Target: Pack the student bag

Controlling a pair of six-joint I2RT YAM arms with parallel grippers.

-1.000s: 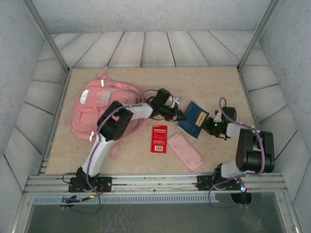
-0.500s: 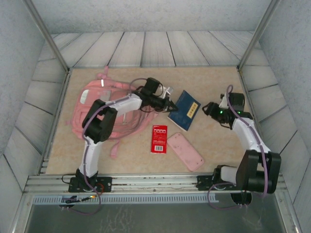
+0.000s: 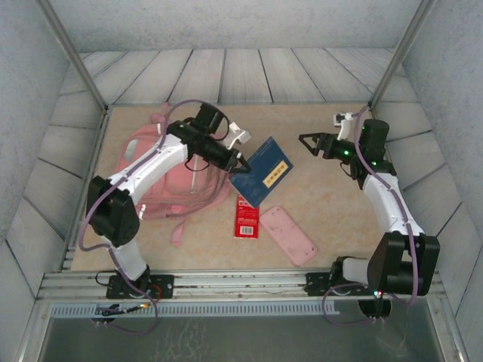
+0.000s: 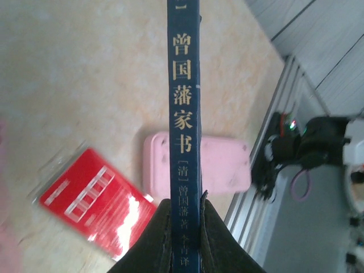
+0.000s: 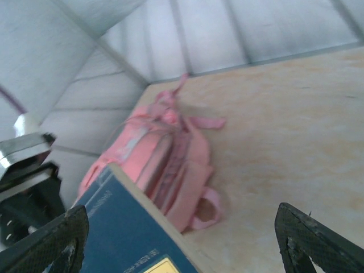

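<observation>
On the left of the table, the pink backpack is laid flat, partly crossed by the left arm. Just right of it, a dark blue book is clamped by its edge in the closed left gripper and held tilted above the surface. Nearer the arm bases, a red packet and a pink pencil case are laid side by side. On the right, the right gripper is spread wide, with nothing held.

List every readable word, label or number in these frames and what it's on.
"曾国藩家书": gold characters on the dark blue book, running down its spine.
"[清] 曾国藩": lower on the same spine. The rest is covered by the left hand.
Gold label on the book's cover, top view: too small to read.
Red packet: white print too blurred to read.
</observation>
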